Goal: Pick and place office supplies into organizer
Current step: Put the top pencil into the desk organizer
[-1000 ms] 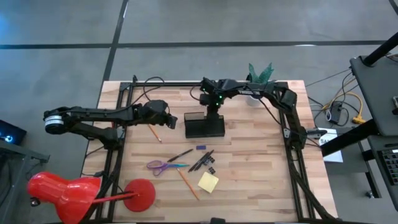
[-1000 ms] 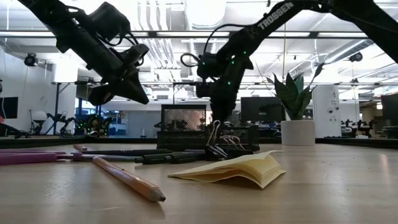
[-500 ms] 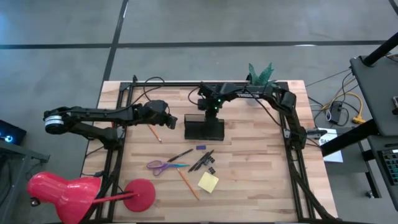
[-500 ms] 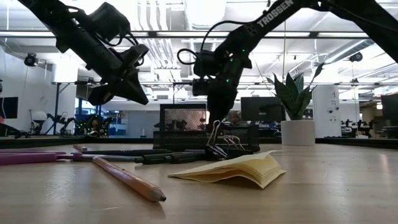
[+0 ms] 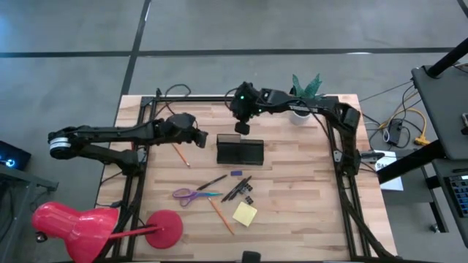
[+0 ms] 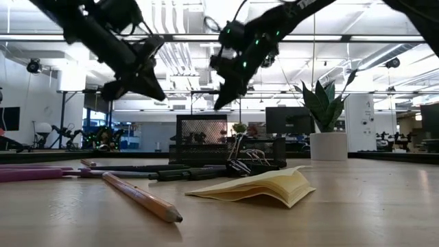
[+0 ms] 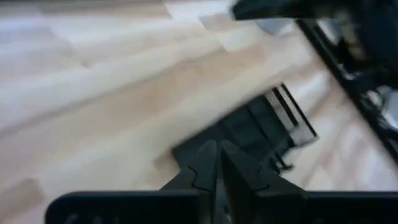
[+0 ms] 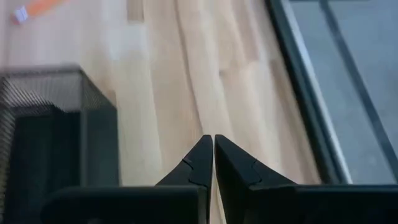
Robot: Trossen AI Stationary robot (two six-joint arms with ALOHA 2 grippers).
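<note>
While closed, right tool [image 5: 242,128] hangs above organizer [image 5: 240,150].

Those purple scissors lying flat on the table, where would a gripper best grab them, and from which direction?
Probably from straight above, at the narrow stretch where the handles meet the blades. The purple scissors lie flat on the table, so no side offers a grip. The finger loops are wide and hollow; the middle looks slim enough to pinch across. The orange pencil lies close, so the fingers need care there.
</note>
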